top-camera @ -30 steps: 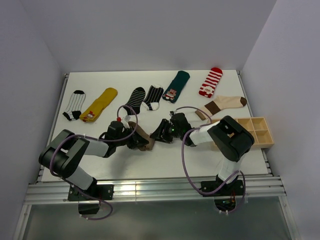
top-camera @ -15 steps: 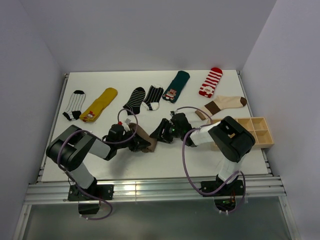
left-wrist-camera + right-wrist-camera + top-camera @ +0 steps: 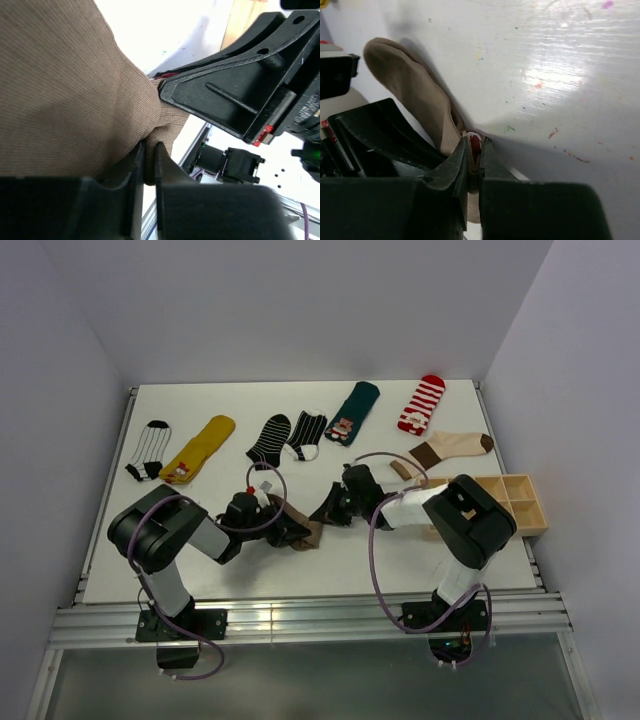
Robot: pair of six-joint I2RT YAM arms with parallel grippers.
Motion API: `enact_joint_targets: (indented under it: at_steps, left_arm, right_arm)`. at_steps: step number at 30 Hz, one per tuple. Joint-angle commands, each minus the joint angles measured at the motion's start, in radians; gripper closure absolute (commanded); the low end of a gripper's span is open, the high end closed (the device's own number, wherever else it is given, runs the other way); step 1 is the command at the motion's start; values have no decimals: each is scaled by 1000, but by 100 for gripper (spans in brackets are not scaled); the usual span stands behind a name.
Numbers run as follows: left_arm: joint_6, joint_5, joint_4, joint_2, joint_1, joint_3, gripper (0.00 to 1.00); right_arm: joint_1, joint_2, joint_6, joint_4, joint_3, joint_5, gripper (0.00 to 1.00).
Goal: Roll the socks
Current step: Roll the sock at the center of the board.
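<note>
Since a second ago, the left arm has slid toward 3 o'clock, and the right end effector (image 3: 474, 147) has gone from half-open to clenched. It pinches the small brown knitted sock (image 3: 305, 530), while the left end effector (image 3: 149, 155) grips its body fabric. That sock lies mid-way across the white desk (image 3: 330, 562), at 6 o'clock from the row of other socks (image 3: 353, 412).

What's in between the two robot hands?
A brown sock. The left gripper and the right gripper each pinch it, as both wrist views show.
</note>
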Motion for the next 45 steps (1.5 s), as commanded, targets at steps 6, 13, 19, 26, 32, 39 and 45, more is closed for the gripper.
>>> enact_joint_targets:
  at_steps: [6,13,19,26,32,39,45]
  left_arm:
    - [201,-269,-438,-173,-48,74,56]
    - [333,-692,-778,-370,-256,226,44]
    - [455,-965,-831,-353,-409,300,46]
    - [531,-1144,-860,-238,-545,389,50]
    - [567,-1205,-874,-157,-604,455,50]
    - [568,-1221,-925,-42,-632,516,50]
    - [510,-1211,-1048,72,-644,579,57]
  right_arm:
    - [7,-31,-118,-421,180,161,100]
    - [42,36,-137,-611,320,217,100]
    - [56,81,-134,-703,394,230,100]
    - [58,102,-134,-746,438,225,100]
    - [61,121,-137,-744,449,207,100]
    - [62,134,-137,-744,450,193,100]
    - [62,139,-139,-744,455,187,100]
